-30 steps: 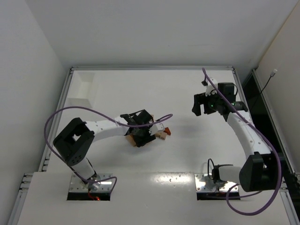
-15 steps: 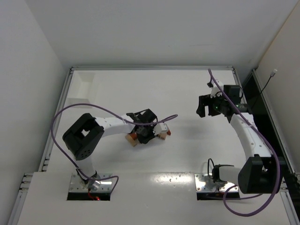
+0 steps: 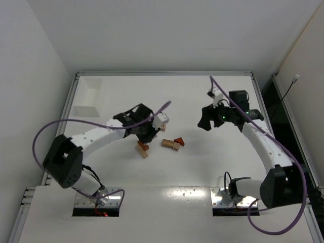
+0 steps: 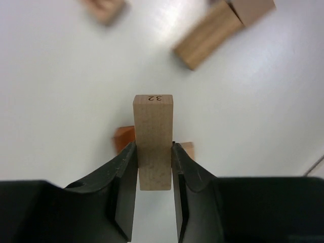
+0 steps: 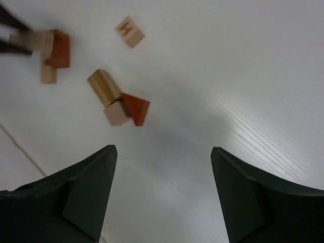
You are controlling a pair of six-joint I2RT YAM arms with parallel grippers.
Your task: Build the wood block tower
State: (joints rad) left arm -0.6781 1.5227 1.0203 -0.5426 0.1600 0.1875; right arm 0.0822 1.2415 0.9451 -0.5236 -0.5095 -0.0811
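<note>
Our left gripper (image 4: 153, 152) is squeezed tight on a tan block (image 4: 153, 129) with 32 on its end. The block pokes out past the fingers (image 4: 124, 172), down toward the table (image 3: 212, 167). Right under it lies a red piece (image 4: 123, 137). We cannot tell if the two touch.

A bit further off lies a long block (image 4: 205, 36) with a small cube (image 4: 251, 7) touching its end. A red wedge (image 5: 136, 109) sits right against that cube, as we see from our right wrist. An H cube (image 5: 130, 31) lies alone near them.

The tower is not built yet. Its blocks lie loose near the middle of the table.

Our right gripper (image 5: 163, 152) hangs over the table, off to the right of the blocks. Its fingers are wide apart and hold nothing. A white tray (image 3: 87, 98) sits in the far left corner, well apart from the blocks.
</note>
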